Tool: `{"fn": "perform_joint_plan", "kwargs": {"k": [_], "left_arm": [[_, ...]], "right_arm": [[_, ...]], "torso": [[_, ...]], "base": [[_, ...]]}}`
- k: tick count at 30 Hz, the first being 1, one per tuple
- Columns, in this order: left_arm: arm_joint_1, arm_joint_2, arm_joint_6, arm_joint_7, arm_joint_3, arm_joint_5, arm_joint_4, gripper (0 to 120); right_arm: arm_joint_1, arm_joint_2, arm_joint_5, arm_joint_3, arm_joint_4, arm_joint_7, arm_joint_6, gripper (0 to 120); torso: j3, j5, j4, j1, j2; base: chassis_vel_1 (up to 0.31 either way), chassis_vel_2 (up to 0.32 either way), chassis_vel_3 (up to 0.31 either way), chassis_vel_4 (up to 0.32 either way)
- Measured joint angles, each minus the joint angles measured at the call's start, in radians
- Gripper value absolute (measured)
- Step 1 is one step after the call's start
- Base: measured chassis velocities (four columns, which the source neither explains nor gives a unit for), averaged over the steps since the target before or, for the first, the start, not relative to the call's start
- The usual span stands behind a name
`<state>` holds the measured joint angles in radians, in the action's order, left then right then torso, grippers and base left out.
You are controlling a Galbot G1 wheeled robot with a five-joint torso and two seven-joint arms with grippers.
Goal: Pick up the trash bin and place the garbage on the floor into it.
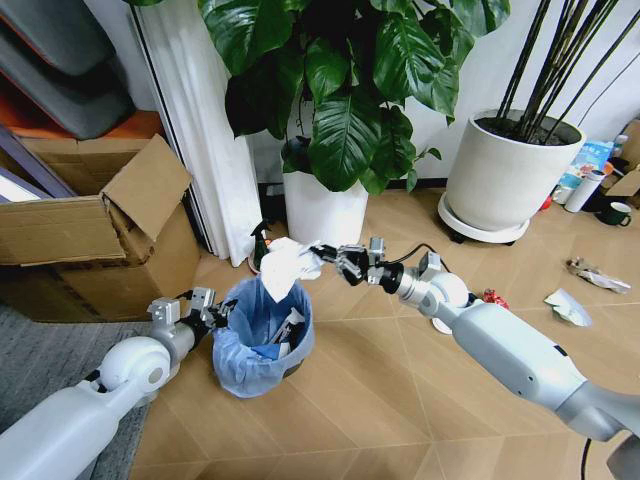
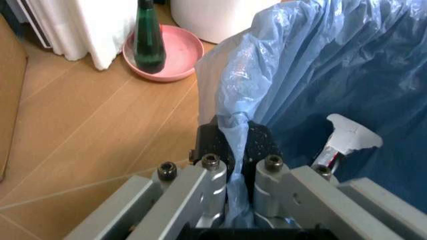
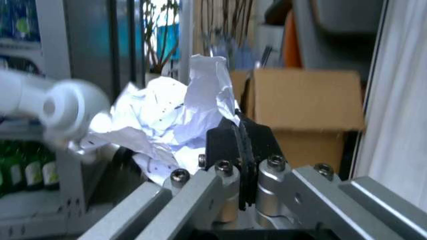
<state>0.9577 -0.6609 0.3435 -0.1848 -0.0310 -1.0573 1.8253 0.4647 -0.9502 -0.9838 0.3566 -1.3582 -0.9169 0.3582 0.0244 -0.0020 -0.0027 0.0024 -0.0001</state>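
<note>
I have the left pincer (image 1: 222,318) clamped on the rim of the trash bin (image 1: 262,338), a pinch of its blue bag squeezed between the jaws, and the bin sits by my left side just in front of the white plant pot (image 1: 323,210). My right pincer (image 1: 338,262) is closed on the crumpled white paper (image 1: 285,268), which hangs directly above the bin's open mouth, so I judge the drop is straight down. More litter lies on the floor well off to my right, including a red wrapper (image 1: 494,297) and a silvery wrapper (image 1: 597,273).
</note>
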Motion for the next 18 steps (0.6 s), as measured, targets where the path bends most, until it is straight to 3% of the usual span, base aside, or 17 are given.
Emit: {"fn": "perform_joint_plan", "kwargs": {"k": [5,8,12,15,18], "left_arm": [[-0.002,0.0,0.006,-0.007,-0.004,-0.01,0.015,0],[0.001,0.003,0.013,-0.019,-0.018,-0.025,0.035,0],[0.004,0.004,0.017,-0.024,-0.021,-0.031,0.043,0],[0.021,0.004,0.022,-0.034,-0.036,-0.034,0.052,0],[0.031,0.004,0.024,-0.036,-0.045,-0.034,0.054,0]], "right_arm": [[0.004,-0.019,0.023,0.015,0.05,-0.017,-0.006,11],[0.003,-0.029,0.031,0.025,0.078,-0.028,-0.012,30],[-0.001,-0.032,0.03,0.029,0.083,-0.028,-0.014,38],[-0.003,-0.034,0.019,0.028,0.086,-0.015,-0.014,54],[0.002,-0.034,0.018,0.021,0.085,0.0,-0.014,59]], "torso": [[0.0,-0.0002,0.0002,0.0,0.0],[0.0,-0.0001,0.0001,0.0,0.0],[0.0,0.0,0.0001,0.0,0.0],[0.0,0.0,0.0002,0.0,0.0],[0.0,-0.0001,0.0001,0.0,0.0]], "base": [[0.0,0.0,0.0,0.0],[0.0,0.0,0.0,0.0],[0.0,0.0,0.0,0.0],[0.0,0.0,0.0,0.0],[0.0,0.0,0.0,0.0]]}}
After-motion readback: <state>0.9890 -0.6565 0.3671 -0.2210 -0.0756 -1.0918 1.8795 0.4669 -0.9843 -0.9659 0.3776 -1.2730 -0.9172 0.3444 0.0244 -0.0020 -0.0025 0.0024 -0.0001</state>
